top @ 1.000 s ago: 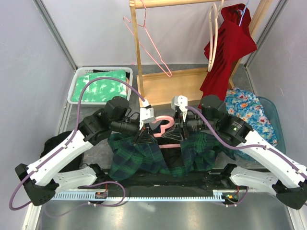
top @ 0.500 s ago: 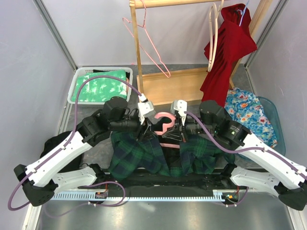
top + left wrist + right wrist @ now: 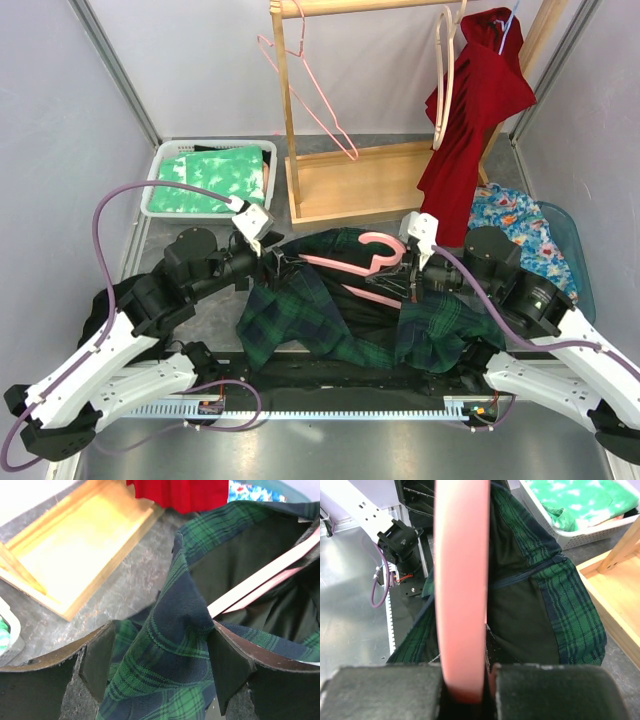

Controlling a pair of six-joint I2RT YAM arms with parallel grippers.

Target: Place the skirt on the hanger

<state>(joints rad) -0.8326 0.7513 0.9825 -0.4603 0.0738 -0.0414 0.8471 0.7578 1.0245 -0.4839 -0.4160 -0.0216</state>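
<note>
The top camera looked steeply down from the near side; both wrist cameras peered closely, sharing the skirt [image 3: 170, 645].

Pale walls [image 3: 190, 70], grey flr [image 3: 127, 587], wood rack [image 3: 284, 100]

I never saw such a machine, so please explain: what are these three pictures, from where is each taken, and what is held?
Two robot arms stand on a table, each ending in a two-finger gripper. The wide picture looks down from above; the other two come from cameras on the wrists. A green plaid skirt lies between the arms, with a pink hanger partly inside it. The right gripper is shut on the pink hanger. The left gripper is open, a fold of the skirt between its fingers. Behind stand a wooden rack and a white basket.
</note>
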